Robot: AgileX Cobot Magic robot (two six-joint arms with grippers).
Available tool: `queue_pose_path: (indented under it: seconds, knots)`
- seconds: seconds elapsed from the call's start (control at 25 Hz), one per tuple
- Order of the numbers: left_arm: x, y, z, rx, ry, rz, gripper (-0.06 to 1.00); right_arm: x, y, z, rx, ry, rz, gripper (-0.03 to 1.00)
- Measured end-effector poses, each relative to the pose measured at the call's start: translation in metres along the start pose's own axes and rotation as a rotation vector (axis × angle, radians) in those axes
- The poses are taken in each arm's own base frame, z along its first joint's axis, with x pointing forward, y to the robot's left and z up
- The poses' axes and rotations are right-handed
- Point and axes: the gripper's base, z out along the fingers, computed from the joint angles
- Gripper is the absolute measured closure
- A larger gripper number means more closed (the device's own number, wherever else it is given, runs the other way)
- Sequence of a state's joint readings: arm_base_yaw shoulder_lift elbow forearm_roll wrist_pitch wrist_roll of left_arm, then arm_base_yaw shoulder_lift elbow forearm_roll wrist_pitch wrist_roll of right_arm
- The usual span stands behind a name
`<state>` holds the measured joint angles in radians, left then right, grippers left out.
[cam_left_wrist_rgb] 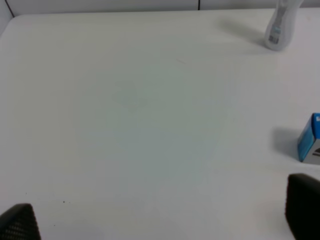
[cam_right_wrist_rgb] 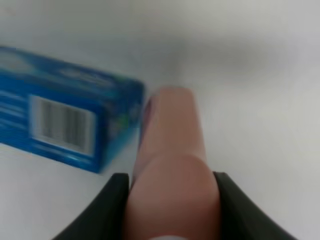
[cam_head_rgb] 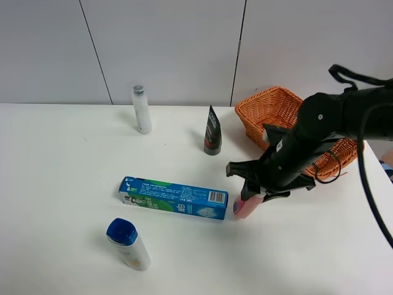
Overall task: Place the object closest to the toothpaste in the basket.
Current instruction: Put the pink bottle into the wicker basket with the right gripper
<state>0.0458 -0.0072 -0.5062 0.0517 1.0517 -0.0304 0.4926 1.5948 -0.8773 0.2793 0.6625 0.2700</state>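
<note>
The blue toothpaste box (cam_head_rgb: 173,198) lies flat mid-table; its barcode end also shows in the right wrist view (cam_right_wrist_rgb: 65,125). A pink tube (cam_head_rgb: 245,206) lies tilted right beside the box's right end. My right gripper (cam_head_rgb: 255,195) is over it, and in the right wrist view (cam_right_wrist_rgb: 170,185) its two black fingers (cam_right_wrist_rgb: 112,200) press both sides of the pink tube (cam_right_wrist_rgb: 172,145). The orange wicker basket (cam_head_rgb: 270,101) stands at the back right, behind the right arm. My left gripper (cam_left_wrist_rgb: 160,225) is open and empty over bare table, out of the exterior view.
A black tube (cam_head_rgb: 212,132) stands upright left of the basket. A clear white bottle (cam_head_rgb: 142,110) stands at the back, also in the left wrist view (cam_left_wrist_rgb: 280,27). A white bottle with a blue cap (cam_head_rgb: 129,244) stands at the front left.
</note>
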Motion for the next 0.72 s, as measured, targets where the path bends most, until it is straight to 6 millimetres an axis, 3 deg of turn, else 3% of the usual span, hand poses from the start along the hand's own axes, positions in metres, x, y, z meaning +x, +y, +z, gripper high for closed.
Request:
queue_pose_path:
  seconds: [0.16, 0.32, 0.48, 0.64, 0.72]
  knots:
    - [0.0, 0.0, 0.0, 0.0, 0.0, 0.0, -0.05, -0.022, 0.014, -0.051, -0.025, -0.197, -0.11, 0.61]
    - [0.0, 0.0, 0.0, 0.0, 0.0, 0.0, -0.05, -0.046, 0.008, -0.104, 0.041, -0.368, -0.187, 0.61]
    - [0.0, 0.0, 0.0, 0.0, 0.0, 0.0, -0.05, -0.065, -0.027, -0.135, 0.178, -0.436, -0.156, 0.61]
    - [0.0, 0.0, 0.0, 0.0, 0.0, 0.0, -0.05, -0.076, -0.071, -0.145, 0.294, -0.45, -0.183, 0.61]
    - [0.0, 0.0, 0.0, 0.0, 0.0, 0.0, -0.05, -0.081, -0.08, -0.147, 0.278, -0.479, -0.19, 0.61]
